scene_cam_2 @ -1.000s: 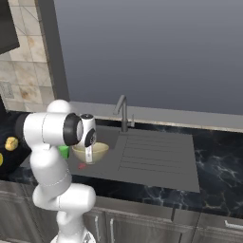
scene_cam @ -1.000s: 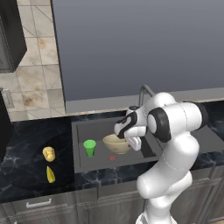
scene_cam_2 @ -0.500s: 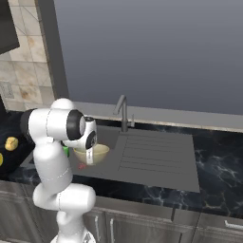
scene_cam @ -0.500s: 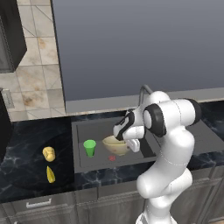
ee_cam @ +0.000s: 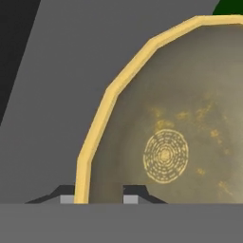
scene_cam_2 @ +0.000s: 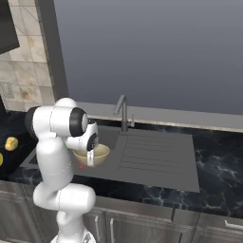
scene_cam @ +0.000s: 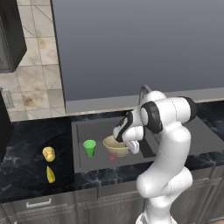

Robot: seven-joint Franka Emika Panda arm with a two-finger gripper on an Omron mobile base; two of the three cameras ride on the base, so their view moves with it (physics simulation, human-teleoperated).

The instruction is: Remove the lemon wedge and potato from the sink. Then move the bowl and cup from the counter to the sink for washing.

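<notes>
**Bowl in sink, rim between the gripper's 2 fingertips**

Hand view: the gripper (ee_cam: 99, 198) sits at the bowl (ee_cam: 180, 142) rim. 2 dark fingertips (ee_cam: 135, 193) straddle the thin yellow rim, 1 outside the wall, 1 inside. Only the outer tip looks close against the rim, with a gap on the inner side, so the gripper reads as open around the rim; actual contact is hard to confirm at this angle. Beyond the tips, the bowl's tan interior with a pale ringed mark at its centre. A sliver of green, the cup (ee_cam: 229, 7), shows just past the bowl's far rim. Grey sink (ee_cam: 61, 85) floor lies outside the rim.

Left base view: the gripper (scene_cam: 124, 141) points down at the bowl's (scene_cam: 115, 147) near-right rim, wrist bent over the basin. The bowl sits inside the sink (scene_cam: 81, 162), low in the basin; whether it rests on the floor cannot be told. The red drain (scene_cam: 112, 158) is just in front of the bowl. The cup (scene_cam: 90, 147) stands upright in the sink, on the other side of the bowl from the gripper, apart from the bowl.

Further from the gripper, on the dark counter (scene_cam: 26, 148) beyond the cup: the potato (scene_cam: 49, 153), and the lemon wedge (scene_cam: 50, 174) nearer the counter's front edge. Both are well apart from the gripper and outside the sink.

Right base view: the bowl (scene_cam_2: 97, 154) is beneath the wrist; the faucet (scene_cam_2: 122, 113) stands behind the basin, the ribbed drainboard (scene_cam_2: 152, 154) to the far side.
</notes>
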